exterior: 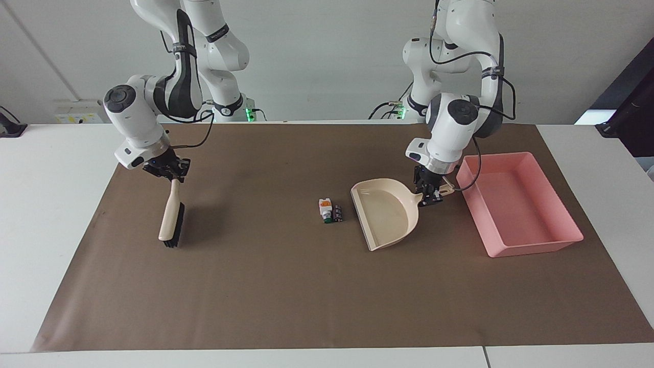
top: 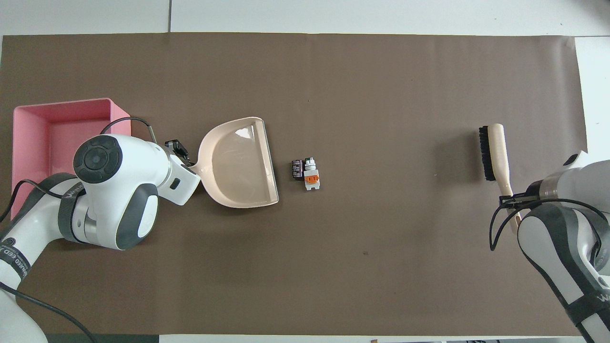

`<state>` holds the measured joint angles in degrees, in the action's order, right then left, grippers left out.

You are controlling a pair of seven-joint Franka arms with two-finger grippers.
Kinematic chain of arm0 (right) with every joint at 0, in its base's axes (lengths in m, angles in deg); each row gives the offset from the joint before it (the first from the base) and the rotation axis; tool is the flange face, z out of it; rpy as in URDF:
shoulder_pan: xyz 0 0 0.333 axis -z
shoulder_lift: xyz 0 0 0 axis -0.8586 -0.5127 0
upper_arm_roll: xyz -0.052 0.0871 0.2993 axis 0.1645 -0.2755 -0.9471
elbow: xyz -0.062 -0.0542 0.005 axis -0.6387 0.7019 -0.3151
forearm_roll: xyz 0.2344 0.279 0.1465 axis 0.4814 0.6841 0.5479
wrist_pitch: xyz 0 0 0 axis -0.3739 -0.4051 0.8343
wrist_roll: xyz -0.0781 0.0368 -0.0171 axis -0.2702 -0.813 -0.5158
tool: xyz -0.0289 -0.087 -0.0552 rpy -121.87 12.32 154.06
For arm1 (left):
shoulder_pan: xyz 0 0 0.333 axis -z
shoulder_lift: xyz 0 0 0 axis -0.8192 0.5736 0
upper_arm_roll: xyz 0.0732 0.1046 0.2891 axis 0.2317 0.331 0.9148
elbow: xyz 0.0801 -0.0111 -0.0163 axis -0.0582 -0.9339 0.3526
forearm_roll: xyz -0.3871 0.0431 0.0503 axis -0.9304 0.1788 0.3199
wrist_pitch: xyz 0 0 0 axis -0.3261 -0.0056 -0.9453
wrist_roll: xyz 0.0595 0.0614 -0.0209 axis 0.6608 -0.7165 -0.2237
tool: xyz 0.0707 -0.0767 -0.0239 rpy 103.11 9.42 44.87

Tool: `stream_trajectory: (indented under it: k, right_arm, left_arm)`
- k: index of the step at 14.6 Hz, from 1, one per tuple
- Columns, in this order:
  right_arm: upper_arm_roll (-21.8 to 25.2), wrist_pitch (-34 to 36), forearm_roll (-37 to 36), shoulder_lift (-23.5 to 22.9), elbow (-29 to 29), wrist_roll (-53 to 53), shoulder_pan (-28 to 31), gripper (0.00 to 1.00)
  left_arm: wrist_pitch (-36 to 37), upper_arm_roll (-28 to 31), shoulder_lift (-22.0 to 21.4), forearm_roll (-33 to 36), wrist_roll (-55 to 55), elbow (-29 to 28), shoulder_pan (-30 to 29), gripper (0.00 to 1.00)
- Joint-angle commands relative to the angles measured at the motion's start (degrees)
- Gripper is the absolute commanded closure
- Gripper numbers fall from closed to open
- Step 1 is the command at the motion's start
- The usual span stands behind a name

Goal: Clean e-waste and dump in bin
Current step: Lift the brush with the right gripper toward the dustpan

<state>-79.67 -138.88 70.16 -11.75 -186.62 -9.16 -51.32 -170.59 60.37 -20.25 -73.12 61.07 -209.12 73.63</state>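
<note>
The e-waste lies mid-mat: a white block [exterior: 325, 206] [top: 311, 178] with orange and green marks, and touching it a dark cylinder [exterior: 337, 213] [top: 297, 169]. Beside them, toward the left arm's end, is a cream dustpan [exterior: 386, 214] [top: 238, 164], its mouth facing them. My left gripper [exterior: 428, 194] [top: 183, 159] is shut on the dustpan's handle, which is tilted up. The pink bin [exterior: 531, 245] [top: 66, 102] sits further toward that end. My right gripper [exterior: 171, 174] [top: 510, 202] is shut on the handle of a cream brush [exterior: 170, 217] [top: 495, 152], which hangs with its bristle end low over the mat.
A brown mat [exterior: 286, 291] covers most of the white table. Bare mat stretches between the brush and the e-waste. A black object [exterior: 10, 128] lies at the table's edge near the right arm's end.
</note>
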Motion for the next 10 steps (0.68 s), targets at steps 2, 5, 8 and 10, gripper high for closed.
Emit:
stream_trajectory:
  k: [2, 5, 8, 10]
  right_arm:
    - [-0.52, 5.45, 0.30, 0.59, 4.66, 13.10, -9.48, 1.00]
    - [-0.52, 4.66, 0.30, 0.68, 4.49, 24.88, -19.75, 1.00]
    - [-0.52, 2.55, 0.21, -0.20, 3.18, 37.19, -31.36, 1.00]
    - [-0.61, 2.46, 0.12, -0.99, 2.91, 40.82, -35.59, 1.00]
  left_arm:
    - [4.00, 0.69, 1.16, 12.69, -1.08, 3.11, 2.90, 1.00]
    - [6.01, 0.34, 1.25, 13.43, -1.08, 3.99, 2.99, 1.00]
    - [7.42, 0.16, 1.69, 13.26, -1.61, 4.17, 4.75, 1.00]
    - [8.03, 0.16, 2.83, 12.21, -3.36, 5.39, 4.84, 1.00]
